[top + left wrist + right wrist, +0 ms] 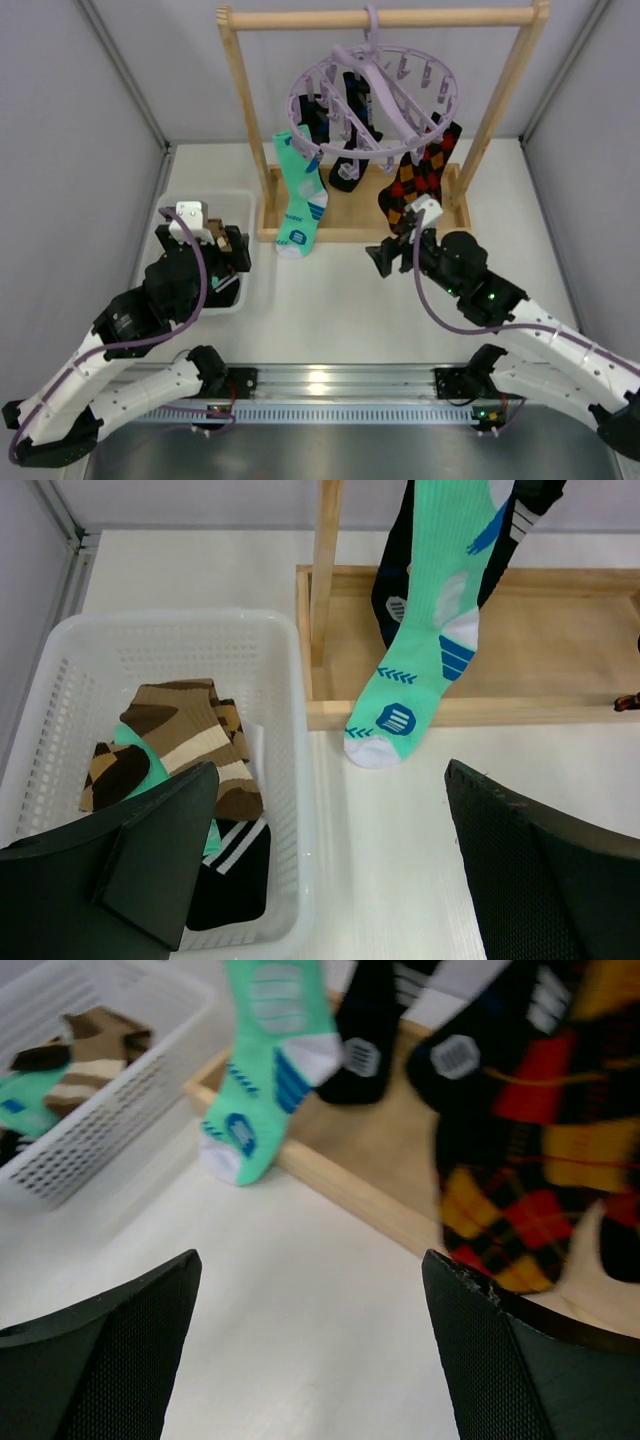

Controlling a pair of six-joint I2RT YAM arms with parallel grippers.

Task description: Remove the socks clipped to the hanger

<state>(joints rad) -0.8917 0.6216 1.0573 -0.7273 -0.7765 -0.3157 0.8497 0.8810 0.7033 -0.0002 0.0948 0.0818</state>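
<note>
A teal sock [303,195], black socks [345,175] and an argyle sock [412,180] are seen clipped to the hanger [297,100] on the wooden rack [238,110]. Both claws are spread and empty: the left claw [233,252] by the basket [222,198], the right claw [385,258] near the argyle sock.

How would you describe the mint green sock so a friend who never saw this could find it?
A wooden rack stands at the table's far end, with a round lavender hanger on its top bar. The mint green sock hangs from the hanger's left side; its neighbours are black socks and a red-and-orange argyle sock.
</note>
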